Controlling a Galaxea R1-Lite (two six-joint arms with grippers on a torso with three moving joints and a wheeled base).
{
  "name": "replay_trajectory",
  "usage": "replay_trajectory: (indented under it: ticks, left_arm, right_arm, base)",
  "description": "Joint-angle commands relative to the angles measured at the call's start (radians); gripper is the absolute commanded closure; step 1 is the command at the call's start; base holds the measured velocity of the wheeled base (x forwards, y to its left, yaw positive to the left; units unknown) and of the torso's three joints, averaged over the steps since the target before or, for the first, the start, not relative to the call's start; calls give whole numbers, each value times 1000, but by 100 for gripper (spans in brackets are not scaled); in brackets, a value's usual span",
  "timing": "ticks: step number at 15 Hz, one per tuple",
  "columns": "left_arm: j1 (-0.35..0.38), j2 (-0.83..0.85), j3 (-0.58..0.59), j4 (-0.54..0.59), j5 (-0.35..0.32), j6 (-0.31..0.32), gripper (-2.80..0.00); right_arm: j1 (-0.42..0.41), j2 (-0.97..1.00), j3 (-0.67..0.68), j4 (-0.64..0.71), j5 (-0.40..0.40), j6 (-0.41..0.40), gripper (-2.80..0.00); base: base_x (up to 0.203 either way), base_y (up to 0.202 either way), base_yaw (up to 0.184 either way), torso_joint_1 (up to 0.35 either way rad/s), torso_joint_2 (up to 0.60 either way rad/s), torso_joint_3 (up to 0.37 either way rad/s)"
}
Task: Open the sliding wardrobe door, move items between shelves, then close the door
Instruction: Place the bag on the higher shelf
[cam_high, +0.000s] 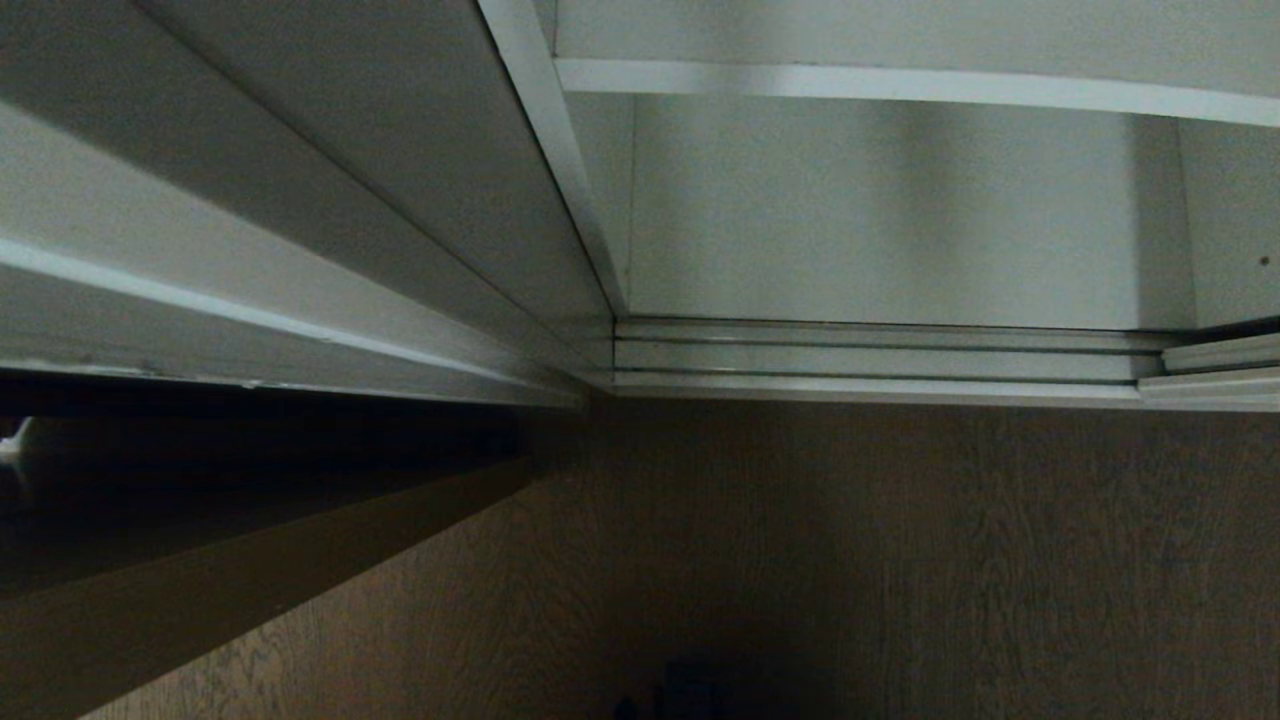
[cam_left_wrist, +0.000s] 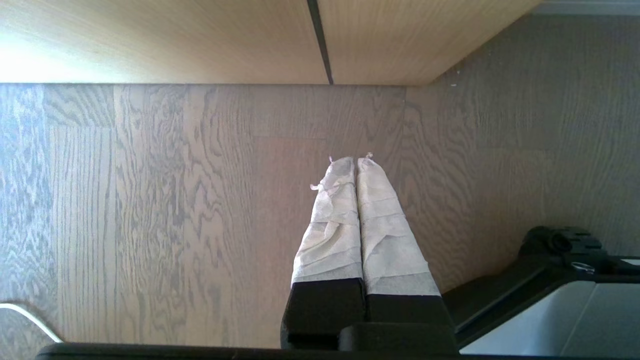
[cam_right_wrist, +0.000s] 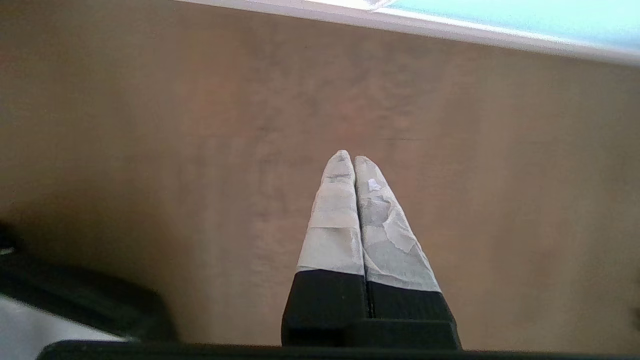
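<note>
In the head view the wardrobe stands open in front of me. A white shelf (cam_high: 900, 85) crosses above a bare white compartment, and the floor track (cam_high: 880, 360) runs below it. A pale aqua strip of the sliding wardrobe door (cam_right_wrist: 525, 20), edged by a light frame, shows only in the right wrist view. The items are out of view. My right gripper (cam_right_wrist: 350, 157) is shut and empty, its taped fingertips pointing down at the wooden floor. My left gripper (cam_left_wrist: 356, 161) is also shut and empty over the floor. Neither arm appears in the head view.
White wardrobe panels (cam_high: 300, 200) slant along the left, with a dark gap (cam_high: 250, 450) under them. A light wood-grain door with a dark groove (cam_left_wrist: 320, 40) stands beyond the left gripper. My own black-and-white body (cam_left_wrist: 550, 300) sits close beside it. Wooden floor (cam_high: 900, 550) lies in front.
</note>
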Motion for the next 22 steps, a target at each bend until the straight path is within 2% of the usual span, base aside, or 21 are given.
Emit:
replay_trajectory:
  ticks: [1, 3, 5, 6, 8, 9, 11, 12, 14, 15, 16, 20, 22]
  left_arm:
    - [0, 1, 0, 0, -1, 0, 0]
    - [0, 1, 0, 0, 1, 0, 0]
    - [0, 1, 0, 0, 0, 0, 0]
    - [0, 1, 0, 0, 1, 0, 0]
    - [0, 0, 0, 0, 0, 0, 0]
    - [0, 1, 0, 0, 1, 0, 0]
    - [0, 0, -2, 0, 0, 0, 0]
    - [0, -1, 0, 0, -1, 0, 0]
    - [0, 0, 0, 0, 0, 0, 0]
    - [0, 1, 0, 0, 0, 0, 0]
    - [0, 0, 0, 0, 0, 0, 0]
    - [0, 1, 0, 0, 1, 0, 0]
    - [0, 1, 0, 0, 0, 0, 0]
  right_arm:
    - [-3, -135, 169, -61, 59, 22, 0]
    - [-4, -142, 274, -172, 100, 44, 0]
    - [-4, -142, 346, -308, 229, 53, 0]
    - [-4, -144, 376, -367, 267, 59, 0]
    - [-4, -144, 417, -499, 286, 62, 0]
    - [-4, -144, 419, -495, 289, 67, 0]
    - [-4, -141, 390, -382, 315, 83, 0]
    - [-4, -143, 396, -392, 323, 84, 0]
    - [-4, -144, 418, -544, 320, 81, 0]
    - [-4, -144, 421, -551, 319, 86, 0]
    - [-4, -144, 422, -500, 320, 87, 0]
    - [-4, -144, 421, -448, 315, 92, 0]
    - [-4, -144, 421, -329, 317, 91, 0]
  base:
    - [0, 0, 0, 0, 0, 0]
    - [0, 0, 0, 0, 0, 0]
    - [0, 0, 0, 0, 0, 0]
    - [0, 0, 0, 0, 0, 0]
    - [0, 0, 0, 0, 0, 0]
    - [0, 0, 0, 0, 0, 0]
    - [0, 0, 0, 0, 0, 0]
    - [0, 0, 0, 0, 0, 0]
    - [0, 0, 0, 0, 0, 0]
    - [0, 0, 0, 0, 0, 0]
    - [0, 0, 0, 0, 0, 0]
    - [0, 0, 0, 0, 0, 0]
    - [0, 0, 0, 0, 0, 0]
